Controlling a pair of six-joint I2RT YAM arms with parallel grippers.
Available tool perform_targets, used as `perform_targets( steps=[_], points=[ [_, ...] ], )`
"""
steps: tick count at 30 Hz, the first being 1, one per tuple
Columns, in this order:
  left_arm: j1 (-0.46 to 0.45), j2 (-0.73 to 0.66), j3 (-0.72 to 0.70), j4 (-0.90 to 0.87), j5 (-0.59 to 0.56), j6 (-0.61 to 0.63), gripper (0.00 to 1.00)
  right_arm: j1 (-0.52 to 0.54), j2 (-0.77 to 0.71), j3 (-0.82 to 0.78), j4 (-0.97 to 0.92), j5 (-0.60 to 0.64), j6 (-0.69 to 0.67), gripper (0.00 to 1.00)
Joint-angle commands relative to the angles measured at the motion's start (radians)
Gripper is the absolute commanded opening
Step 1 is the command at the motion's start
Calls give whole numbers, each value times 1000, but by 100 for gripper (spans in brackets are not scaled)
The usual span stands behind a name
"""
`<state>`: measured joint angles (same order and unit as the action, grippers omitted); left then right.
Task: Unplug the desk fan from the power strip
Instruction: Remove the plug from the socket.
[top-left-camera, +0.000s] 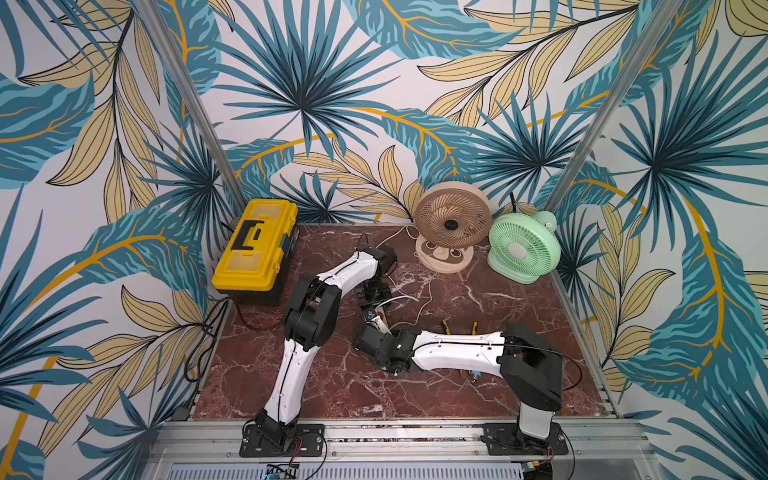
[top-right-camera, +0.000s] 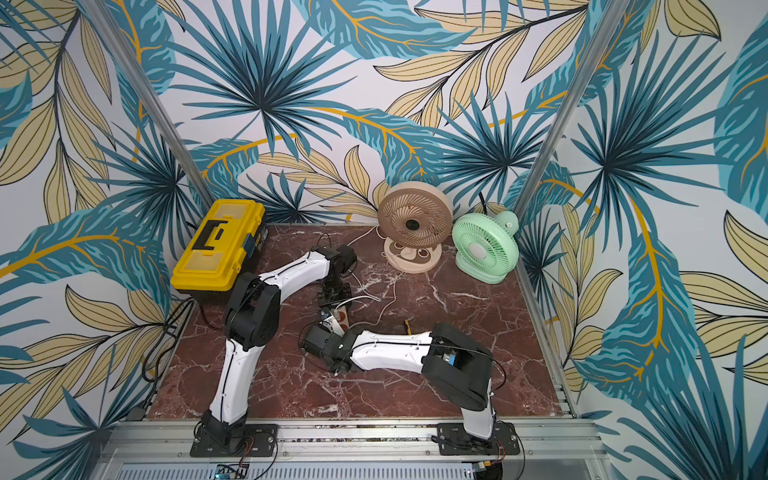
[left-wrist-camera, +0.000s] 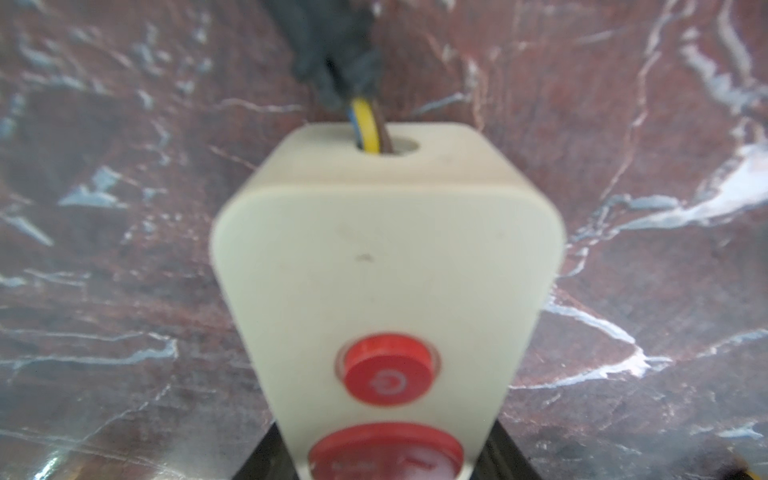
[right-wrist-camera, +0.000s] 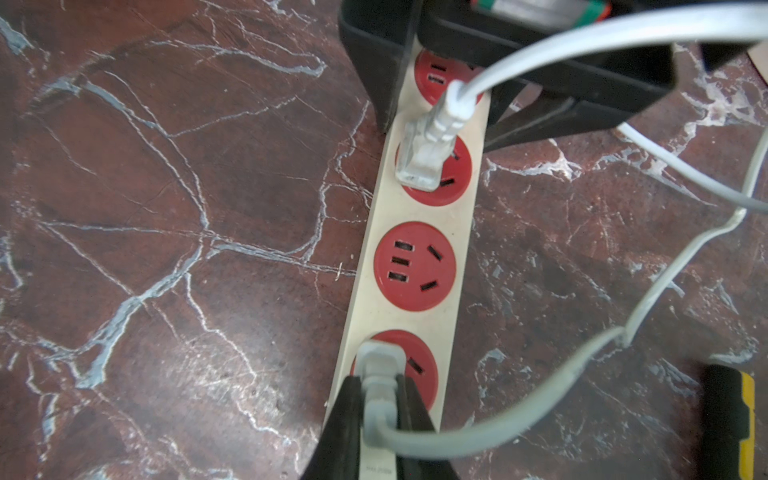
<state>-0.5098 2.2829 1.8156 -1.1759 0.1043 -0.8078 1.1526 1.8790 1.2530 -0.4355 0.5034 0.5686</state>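
Nearby, second plug in power strip; toolbox apart.

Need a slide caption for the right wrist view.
Right gripper shut on a grey plug in the power strip; left gripper clamps its far end.

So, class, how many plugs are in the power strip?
2. A grey plug in the end socket, held by the right hand; a white plug two sockets along, beside the left hand. The socket under that hand is partly hidden.
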Motion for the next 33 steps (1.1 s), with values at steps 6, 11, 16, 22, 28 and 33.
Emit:
perform_targets(
  steps=[6,11,16,22,28,33],
  points=[
    [-1,164,-92,27,-117,84,0,-58,-165,-70,74,2,50,0],
    [-2,164,-95,28,-118,82,0,-135,-224,-170,150,-108,128,0],
    [-2,164,-98,30,-118,79,0,-183,-260,-229,196,-190,168,0],
    [-2,167,-102,33,-114,78,0,-187,-256,-229,193,-197,168,0],
    [-2,170,-104,37,-112,76,0,-183,-234,-212,184,-209,163,0],
    [-2,174,-104,38,-107,76,0,-138,-199,-151,121,-128,114,0]
  ],
)
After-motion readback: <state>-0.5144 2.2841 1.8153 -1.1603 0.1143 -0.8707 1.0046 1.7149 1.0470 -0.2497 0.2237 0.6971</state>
